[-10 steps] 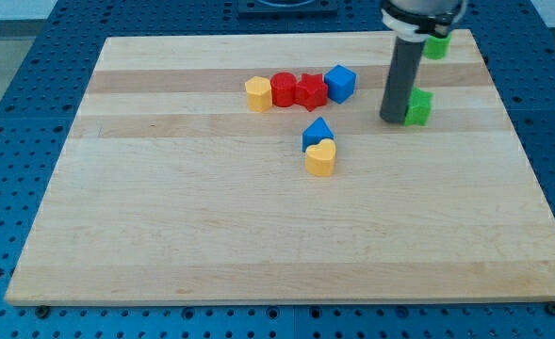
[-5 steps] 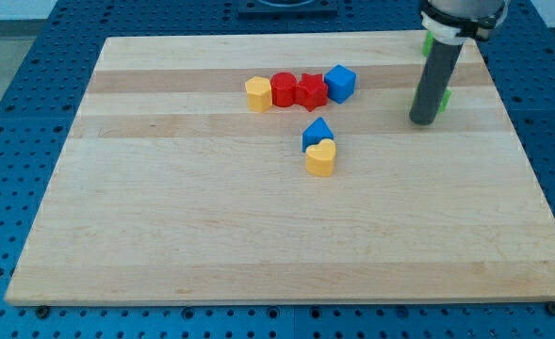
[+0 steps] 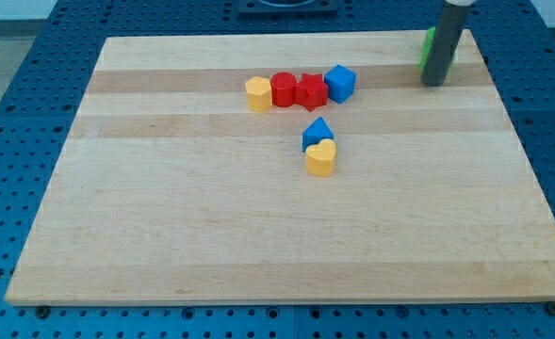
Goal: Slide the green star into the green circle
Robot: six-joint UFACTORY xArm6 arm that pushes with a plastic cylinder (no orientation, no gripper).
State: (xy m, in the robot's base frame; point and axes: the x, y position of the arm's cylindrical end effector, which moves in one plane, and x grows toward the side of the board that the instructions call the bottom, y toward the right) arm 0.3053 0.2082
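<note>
Camera view, the only one. Wooden bench (image 3: 258, 235) on a blue pegboard (image 3: 13, 85). Near the top right corner, the dark rod, with my tip (image 3: 433, 83) resting on the wood. Behind the rod, slivers of green (image 3: 428, 45) showing on both sides of it, touching or just beside it. Impossible to tell from this picture whether that green is the green star, the green circle, or both pressed together; shapes hidden by the rod.

Judging by that, task probably near its end or just done: both green pieces seemingly gathered in the same small patch at the top right, no green left anywhere else on the bench. Left to confirm: real contact between star and circle, hidden for now.

No tool to open or clench here, only a plain rod, so no grasp of any kind; pushing contact alone.

Elsewhere, well apart to the view's left: a row of yellow block (image 3: 257, 94), red circle (image 3: 284, 89), red star (image 3: 311, 91) and blue cube (image 3: 340, 83), touching in line. Below them, blue block (image 3: 317, 133) against yellow heart (image 3: 321, 158).
</note>
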